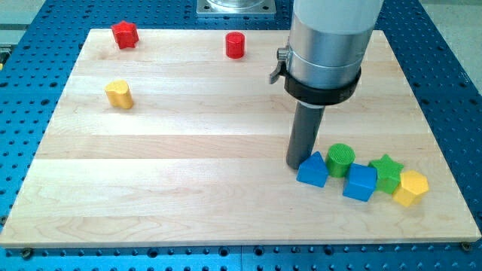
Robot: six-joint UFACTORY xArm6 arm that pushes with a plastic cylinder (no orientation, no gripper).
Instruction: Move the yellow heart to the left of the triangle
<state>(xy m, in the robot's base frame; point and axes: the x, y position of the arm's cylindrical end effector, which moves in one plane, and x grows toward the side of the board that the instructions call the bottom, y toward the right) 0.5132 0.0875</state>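
The yellow heart (119, 95) lies near the board's upper left, far from the other task block. The blue triangle (312, 170) lies right of centre in the lower half of the board. My tip (295, 164) rests on the board right at the triangle's upper left edge, touching it or nearly so. The rod rises from there to the wide grey arm body at the view's top.
Right of the triangle a green cylinder (340, 159), a blue cube (360, 182), a green star (387, 172) and a yellow pentagon-like block (410, 187) sit in a tight cluster. A red star (125, 34) and a red cylinder (236, 45) stand near the top edge.
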